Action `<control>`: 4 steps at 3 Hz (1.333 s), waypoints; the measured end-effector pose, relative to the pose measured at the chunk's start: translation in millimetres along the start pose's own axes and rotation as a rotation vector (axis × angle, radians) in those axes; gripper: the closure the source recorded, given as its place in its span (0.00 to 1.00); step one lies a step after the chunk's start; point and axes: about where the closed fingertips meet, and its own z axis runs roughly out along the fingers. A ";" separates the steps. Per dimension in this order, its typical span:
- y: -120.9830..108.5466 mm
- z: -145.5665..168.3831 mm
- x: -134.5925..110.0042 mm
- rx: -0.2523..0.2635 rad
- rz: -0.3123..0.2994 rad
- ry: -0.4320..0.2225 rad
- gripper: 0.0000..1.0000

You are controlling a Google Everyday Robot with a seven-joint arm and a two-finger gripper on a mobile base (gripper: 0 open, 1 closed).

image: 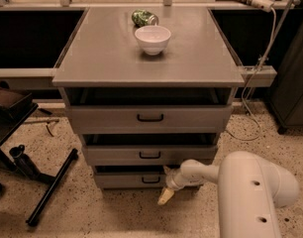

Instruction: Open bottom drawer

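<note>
The bottom drawer (126,180) is the narrowest grey front, lowest of three in the grey cabinet, with a small black bar handle (151,180) at its centre. Its front sits a little forward of the cabinet, like the two above it. My white arm (250,187) reaches in from the lower right. My gripper (166,191) is just right of and slightly below the handle, close in front of the drawer's right half. One pale fingertip (165,197) points down toward the floor.
The mid-sized drawer (149,154) and the tallest drawer (150,118) sit above. A white bowl (152,38) and a green crushed can (144,18) are on the cabinet top (92,58). A black stand's legs (50,187) lie on the floor at left. A cable (250,108) hangs at right.
</note>
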 end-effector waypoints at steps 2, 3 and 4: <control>-7.9 32.7 11.7 -0.026 0.028 0.016 0.00; -4.9 40.4 16.5 -0.044 0.037 0.026 0.00; -1.1 42.6 18.7 -0.067 0.051 0.026 0.00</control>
